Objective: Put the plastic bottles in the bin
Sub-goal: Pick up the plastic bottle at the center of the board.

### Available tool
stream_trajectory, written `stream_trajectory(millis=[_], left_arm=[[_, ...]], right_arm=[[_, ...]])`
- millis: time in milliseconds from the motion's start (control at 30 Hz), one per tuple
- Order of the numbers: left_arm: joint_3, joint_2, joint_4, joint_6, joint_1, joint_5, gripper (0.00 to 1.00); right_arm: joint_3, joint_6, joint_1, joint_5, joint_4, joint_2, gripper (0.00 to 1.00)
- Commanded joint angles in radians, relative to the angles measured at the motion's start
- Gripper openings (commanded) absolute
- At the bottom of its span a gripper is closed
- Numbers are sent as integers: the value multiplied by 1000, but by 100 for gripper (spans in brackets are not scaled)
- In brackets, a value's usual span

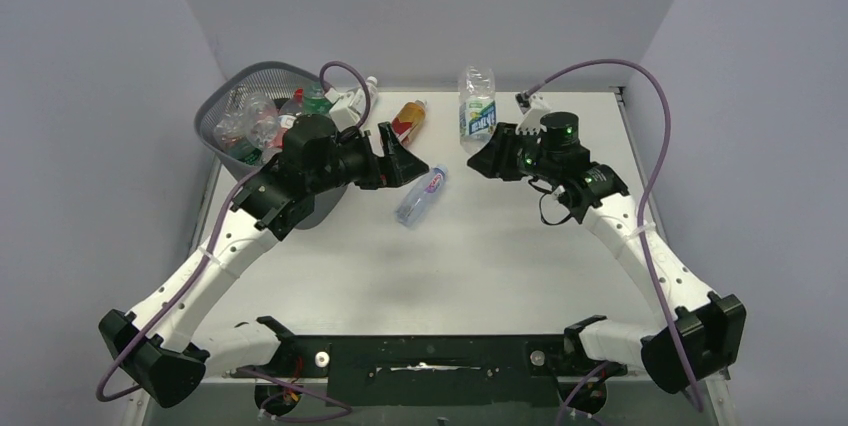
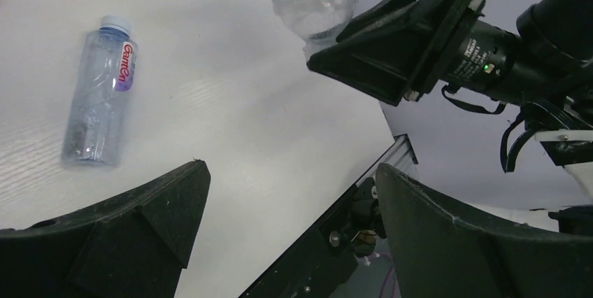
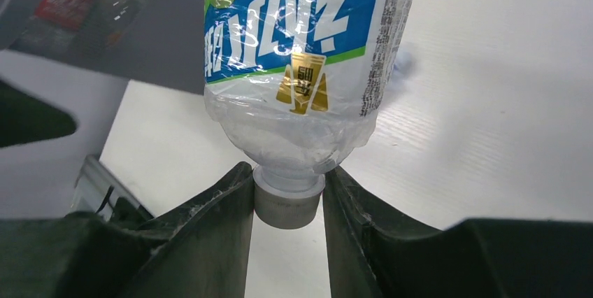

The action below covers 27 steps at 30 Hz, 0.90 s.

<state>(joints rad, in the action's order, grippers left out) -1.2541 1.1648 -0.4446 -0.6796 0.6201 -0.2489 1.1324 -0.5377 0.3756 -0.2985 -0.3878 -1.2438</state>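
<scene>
Right gripper (image 3: pixel 288 175): clamped on the cap of a blue-label bottle (image 3: pixel 301 46), over the far side of the table (image 1: pixel 500 266), well apart from the bin (image 1: pixel 215 106). Left gripper (image 2: pixel 290 168): spread wide, empty, near a clear bottle (image 1: pixel 421 196) lying flat. Bin holds several bottles; the gripped one, the clear one and an orange bottle (image 1: pixel 409 120) are not yet in.

Blue-labelled clear bottle (image 3: pixel 301 46), grey mesh bin (image 1: pixel 208 118)
</scene>
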Motion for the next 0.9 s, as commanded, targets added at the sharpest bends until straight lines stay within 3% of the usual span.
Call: stream_trajectory(millis=[0,567,867], left_arm=[[36,-21,189,-107,3,-44,90],[135,-150,342,-163,6,10,91],[93,-130,235,-111,10,67,91]], right_arm=[[-18,12,50,-161,78,85,22],[-25,-47,295,-117,113,124,23],[19,-52,389,-43,97,105,22]])
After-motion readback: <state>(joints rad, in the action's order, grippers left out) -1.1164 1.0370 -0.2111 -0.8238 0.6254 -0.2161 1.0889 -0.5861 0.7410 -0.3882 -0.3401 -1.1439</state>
